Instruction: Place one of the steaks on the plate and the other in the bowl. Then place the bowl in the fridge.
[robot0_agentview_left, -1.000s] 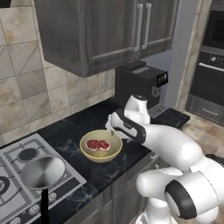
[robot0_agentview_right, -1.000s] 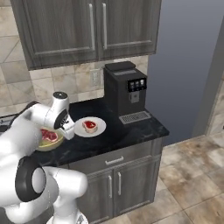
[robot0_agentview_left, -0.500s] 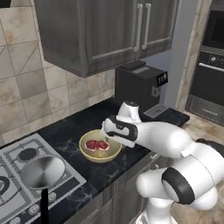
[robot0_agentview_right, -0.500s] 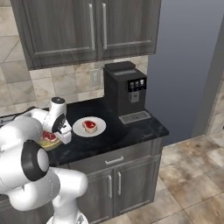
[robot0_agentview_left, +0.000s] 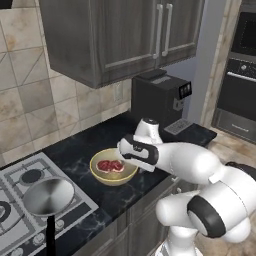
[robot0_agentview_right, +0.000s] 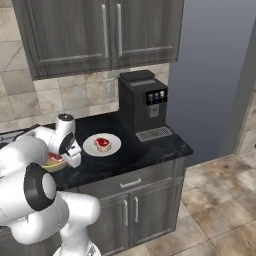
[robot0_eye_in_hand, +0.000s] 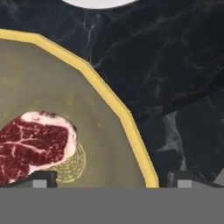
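With the end effector (robot0_eye_in_hand: 112, 179) fully open, empty and straddling the rim of the bowl (robot0_agentview_left: 113, 175) (steak (robot0_eye_in_hand: 33, 142) inside, on the desk (robot0_agentview_left: 95, 145)), an off-centre closure could tip the bowl or let it slip

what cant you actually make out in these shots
- Gripper: hand view, only the fingertips rise above the grey band.
- Bowl: right base view, mostly behind the arm.
- Plate: hand view, cut off by the top edge.
- Steak in the bowl: hand view, cut off at the left edge.
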